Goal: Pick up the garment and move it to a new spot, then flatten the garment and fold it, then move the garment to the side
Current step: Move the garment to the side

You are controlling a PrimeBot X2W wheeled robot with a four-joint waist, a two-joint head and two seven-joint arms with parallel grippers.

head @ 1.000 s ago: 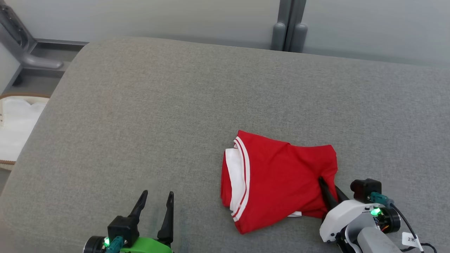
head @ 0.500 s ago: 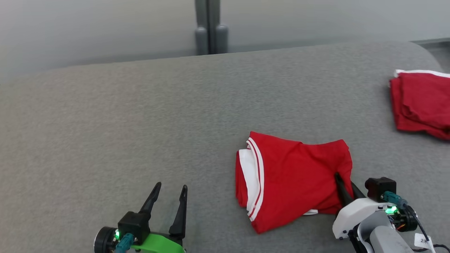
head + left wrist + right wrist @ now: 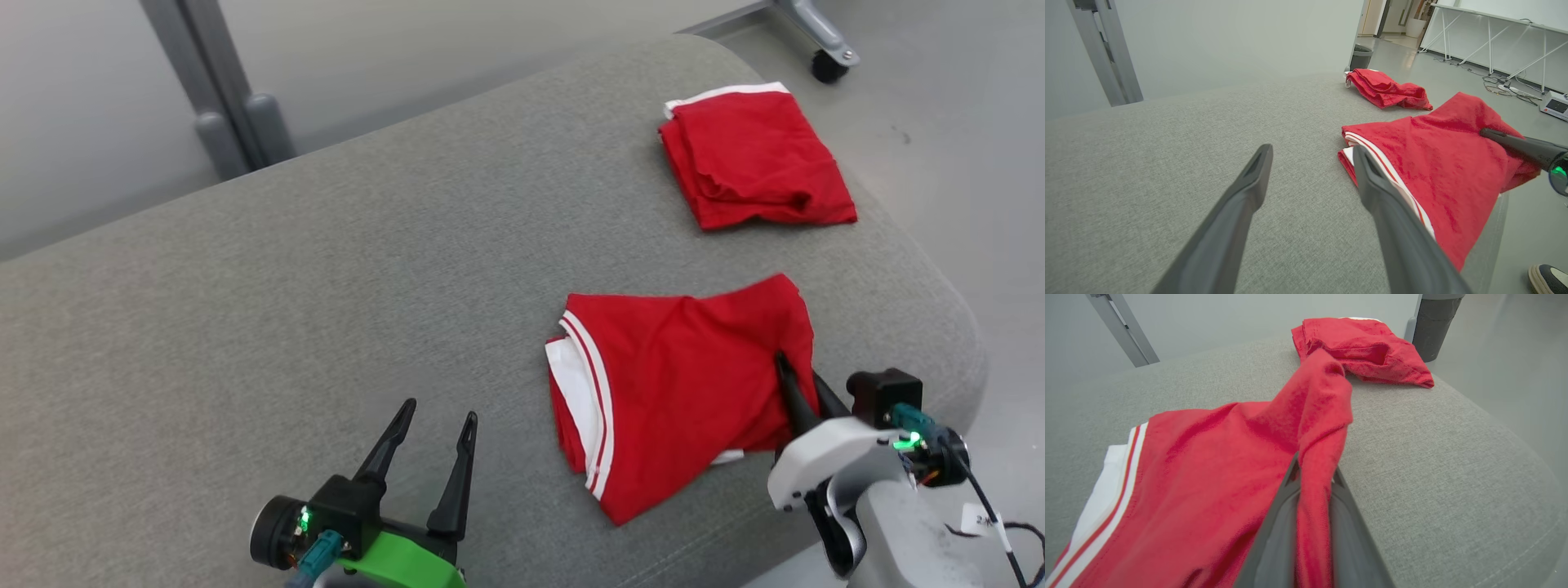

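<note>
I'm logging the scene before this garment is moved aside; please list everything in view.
held garment: one, red with white trim, folded near the surface's right end
second garment: one, red with white edge, folded at the far right corner
padded surface: one, grey, under both garments
post: one, grey, behind the surface
castor: one, black, floor beyond the far right corner
bin: one, dark, floor past the second garment
shoe: one, black and white, floor by the right end
left tool: one, dark fingers, open over bare surface
right tool: one, dark fingers, shut on held garment's right edge
</note>
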